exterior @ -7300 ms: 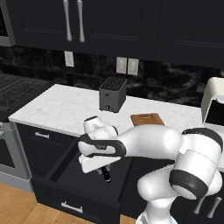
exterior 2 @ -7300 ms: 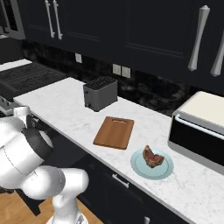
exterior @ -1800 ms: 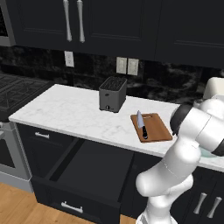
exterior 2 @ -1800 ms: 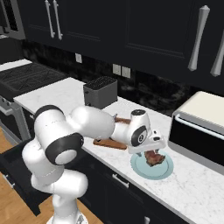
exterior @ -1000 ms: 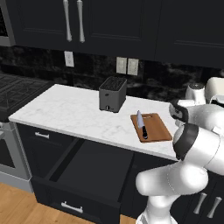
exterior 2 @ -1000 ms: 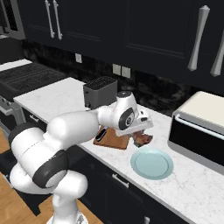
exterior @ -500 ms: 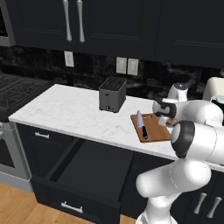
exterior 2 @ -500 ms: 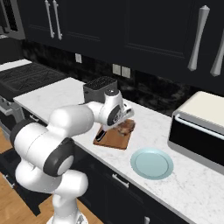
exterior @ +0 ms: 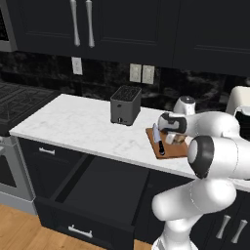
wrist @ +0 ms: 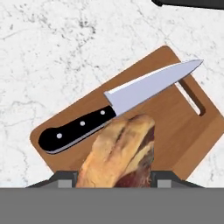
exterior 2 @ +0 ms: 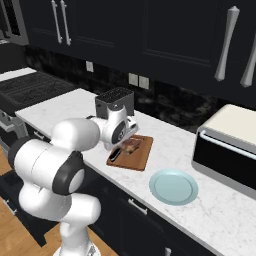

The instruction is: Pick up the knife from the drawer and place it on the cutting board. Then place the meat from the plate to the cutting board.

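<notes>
- No text, label, brand, number or sign can be read in any of the three views.
- The knife has only three pale rivets on its black handle — no lettering.
- The cutting board and the toaster are plain — no marking is visible on them.

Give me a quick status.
Pincer shut on meat, over cutting board. Knife on board. Plate bare. Nothing in the way.
</notes>
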